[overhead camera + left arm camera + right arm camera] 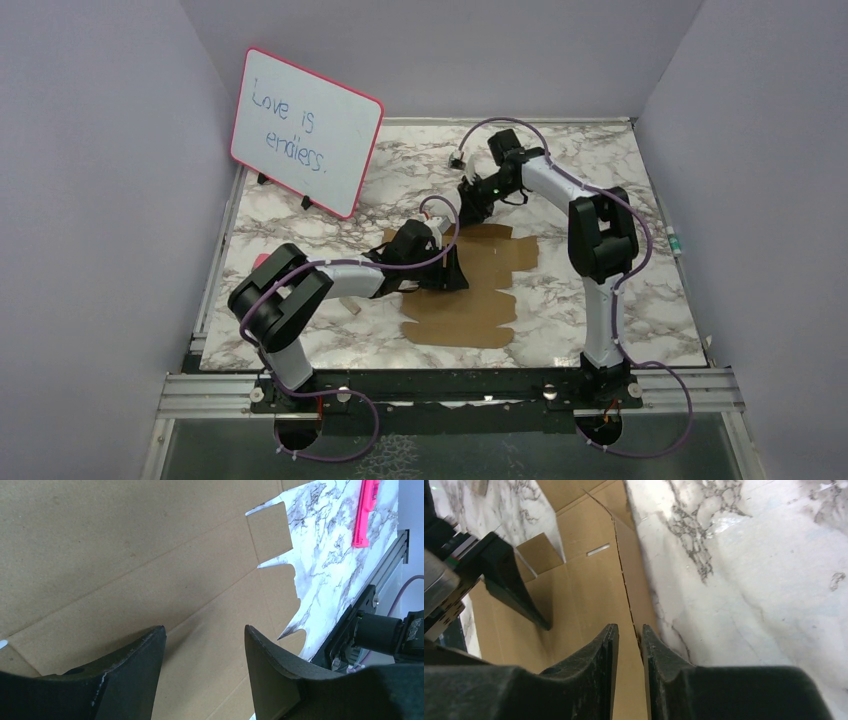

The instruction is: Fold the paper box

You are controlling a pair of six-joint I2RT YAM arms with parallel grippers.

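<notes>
Your left gripper [204, 630] low, fingers apart, cardboard sheet [125, 555] just below, right gripper [629, 628] bent down, fingers nearly together over its edge, grip unclear.

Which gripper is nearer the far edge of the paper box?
Right. The right gripper is down at the far edge of the paper box; the left gripper is over the sheet's middle, jaws open.
</notes>
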